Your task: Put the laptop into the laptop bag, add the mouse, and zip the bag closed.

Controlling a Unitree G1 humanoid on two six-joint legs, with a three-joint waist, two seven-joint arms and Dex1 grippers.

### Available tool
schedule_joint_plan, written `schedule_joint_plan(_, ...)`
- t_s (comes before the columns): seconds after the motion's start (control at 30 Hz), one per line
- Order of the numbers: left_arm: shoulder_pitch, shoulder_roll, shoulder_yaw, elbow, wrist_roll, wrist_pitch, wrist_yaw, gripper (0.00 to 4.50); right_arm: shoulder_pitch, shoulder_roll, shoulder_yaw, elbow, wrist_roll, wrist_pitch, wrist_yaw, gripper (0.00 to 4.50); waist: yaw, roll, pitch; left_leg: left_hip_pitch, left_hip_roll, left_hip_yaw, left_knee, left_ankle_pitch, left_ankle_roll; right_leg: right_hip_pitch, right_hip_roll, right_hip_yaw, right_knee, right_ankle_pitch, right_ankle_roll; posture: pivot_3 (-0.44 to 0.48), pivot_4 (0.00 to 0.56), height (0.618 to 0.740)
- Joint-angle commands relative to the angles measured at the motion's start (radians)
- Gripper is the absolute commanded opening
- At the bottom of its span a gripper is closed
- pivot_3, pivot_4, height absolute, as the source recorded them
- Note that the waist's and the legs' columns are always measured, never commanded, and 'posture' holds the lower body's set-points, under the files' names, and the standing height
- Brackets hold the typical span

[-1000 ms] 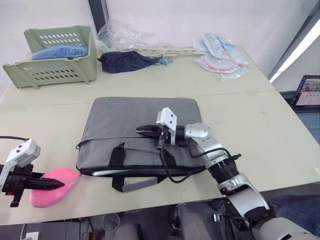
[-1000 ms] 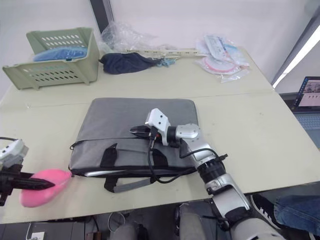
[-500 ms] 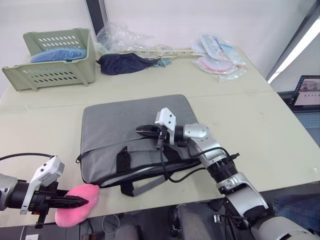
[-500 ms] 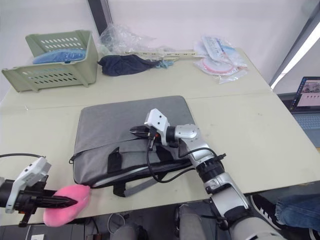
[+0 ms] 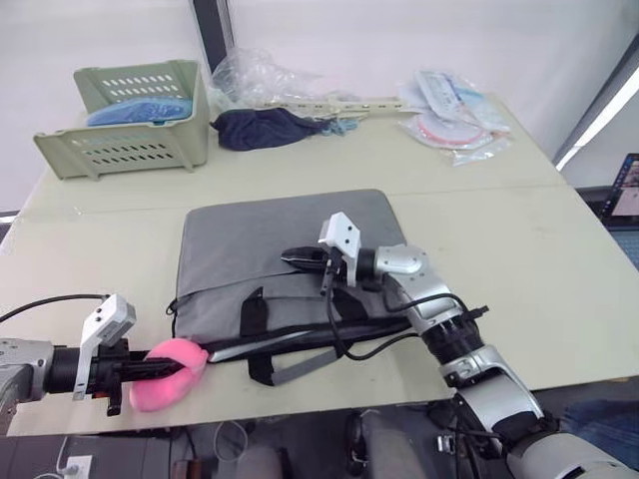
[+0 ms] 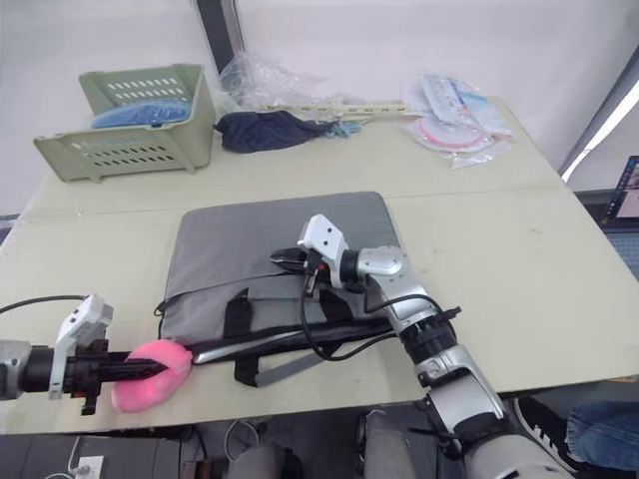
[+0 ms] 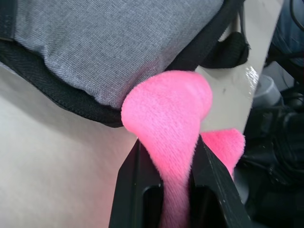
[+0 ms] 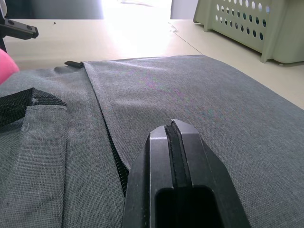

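Note:
The grey laptop bag lies flat in the middle of the table, handles toward the front edge. A thin silvery edge, possibly the laptop, shows in its front opening. My right gripper is shut and rests on top of the bag, fingertips pressed together. My left gripper is shut on a pink fuzzy lump at the bag's front left corner; the lump touches the bag's black seam. The mouse is out of view.
A green basket with blue items stands at the back left. A dark cloth and clear plastic wrapping lie at the back centre, packets at the back right. The bag's handle strap nears the table's front edge.
My left gripper has carried the pink lump to the right, from the table's front left to the bag's front left corner. The right gripper has stayed on the bag.

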Motion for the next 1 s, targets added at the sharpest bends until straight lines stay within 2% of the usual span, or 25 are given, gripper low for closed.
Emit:
schedule_joint_plan(0.03,-0.096,-0.019,-0.016,0.071,0.038,-0.056,0.079,0.03,0.034,-0.003,0.015,-0.02,-0.018,0.075,-0.015,0.0,0.009,0.001,0.001,0.0,0.0,-0.001,0.0,0.0,0.0,0.0,0.0,0.0,0.0,0.0,0.0,0.0,0.15,0.74)
schedule_joint_plan(0.2,-0.147,0.009,-0.032,0.133,0.041,-0.071,0.038,0.03,0.045,-0.019,0.002,-0.093,-0.007,0.128,-0.014,0.0,0.005,0.003,0.002,-0.002,0.002,-0.003,-0.001,0.001,-0.001,-0.002,0.001,-0.003,0.001,0.0,0.0,0.0,0.15,0.74)
schedule_joint_plan(0.27,-0.121,0.046,-0.019,0.109,-0.004,-0.035,-0.036,0.03,0.059,-0.029,-0.011,-0.148,0.025,0.18,-0.003,0.0,0.001,0.003,0.002,-0.003,0.002,-0.002,-0.002,0.0,-0.001,-0.003,0.003,-0.004,0.002,0.0,0.0,0.0,0.15,0.74)
schedule_joint_plan(0.3,-0.108,0.063,-0.005,0.101,-0.027,-0.026,-0.073,0.0,0.069,-0.038,-0.018,-0.185,0.044,0.21,0.006,0.5,0.001,0.003,0.002,-0.006,0.002,-0.002,-0.003,0.0,-0.001,-0.005,0.004,-0.004,0.001,0.0,0.0,0.0,0.15,0.74)
schedule_joint_plan(0.37,-0.116,0.097,0.024,0.114,-0.067,0.024,-0.105,0.94,0.091,-0.06,-0.039,-0.276,0.087,0.279,0.008,0.9,0.002,0.001,0.001,-0.013,0.001,-0.001,-0.003,0.0,-0.001,-0.013,0.01,-0.004,0.001,0.0,0.0,0.0,0.15,0.74)
schedule_joint_plan(0.4,-0.119,0.118,0.04,0.131,-0.075,0.039,-0.115,1.28,0.104,-0.081,-0.057,-0.337,0.115,0.324,0.007,1.34,0.003,0.001,0.001,-0.02,-0.001,-0.001,-0.002,0.0,-0.001,-0.019,0.011,-0.004,0.001,0.0,0.0,0.0,0.15,0.74)
schedule_joint_plan(0.53,-0.091,0.219,0.112,0.193,-0.073,0.065,-0.183,3.35,0.152,-0.201,-0.163,-0.557,0.243,0.503,0.01,3.3,0.003,-0.001,0.003,-0.026,-0.001,0.003,-0.002,-0.003,-0.001,-0.024,0.016,-0.016,0.0,0.0,0.0,0.0,0.15,0.74)
schedule_joint_plan(0.57,-0.079,0.251,0.124,0.221,-0.058,0.052,-0.209,3.89,0.164,-0.24,-0.202,-0.607,0.286,0.555,0.01,3.92,0.004,-0.002,0.004,-0.033,0.0,0.004,-0.001,-0.004,-0.001,-0.03,0.016,-0.019,-0.001,0.0,-0.001,0.0,0.15,0.74)
schedule_joint_plan(0.6,-0.066,0.27,0.133,0.236,-0.048,0.041,-0.224,4.27,0.174,-0.265,-0.227,-0.64,0.316,0.59,0.007,4.32,0.004,-0.002,0.005,-0.039,-0.001,0.006,0.0,-0.004,-0.001,-0.036,0.016,-0.021,0.0,0.0,-0.001,0.0,0.15,0.74)
schedule_joint_plan(0.67,-0.109,0.319,0.123,0.359,-0.007,-0.026,-0.234,4.4,0.217,-0.362,-0.325,-0.708,0.392,0.683,0.014,4.43,0.004,-0.002,0.007,-0.039,-0.001,0.009,0.0,-0.004,-0.001,-0.036,0.015,-0.025,-0.001,0.0,-0.001,0.0,0.15,0.74)
schedule_joint_plan(0.73,-0.22,0.347,0.091,0.488,0.001,-0.05,-0.231,4.4,0.267,-0.466,-0.433,-0.744,0.45,0.773,0.014,4.43,0.009,-0.005,0.012,-0.039,0.0,0.01,0.0,-0.004,-0.001,-0.036,0.015,-0.028,-0.002,0.0,-0.001,0.0,0.15,0.74)
schedule_joint_plan(0.8,-0.339,0.336,0.042,0.6,0.013,-0.088,-0.239,4.4,0.296,-0.536,-0.512,-0.739,0.501,0.85,0.002,4.43,0.011,-0.007,0.015,-0.039,0.0,0.011,0.0,-0.004,-0.002,-0.036,0.016,-0.027,-0.003,0.0,-0.001,0.0,0.15,0.74)
schedule_joint_plan(0.9,-0.509,0.26,-0.034,0.708,0.06,-0.165,-0.199,4.4,0.324,-0.593,-0.582,-0.703,0.527,0.906,-0.035,4.43,0.008,-0.009,0.015,-0.037,0.0,0.015,0.0,-0.003,-0.002,-0.034,0.015,-0.026,-0.003,0.0,0.0,0.0,0.15,0.74)
schedule_joint_plan(1.0,-0.641,0.128,-0.109,0.752,0.074,-0.134,-0.145,4.4,0.342,-0.608,-0.648,-0.614,0.537,0.982,-0.09,4.43,0.006,-0.009,0.015,-0.035,0.0,0.018,0.0,-0.003,-0.002,-0.034,0.015,-0.025,-0.001,0.0,0.0,0.0,0.15,0.74)
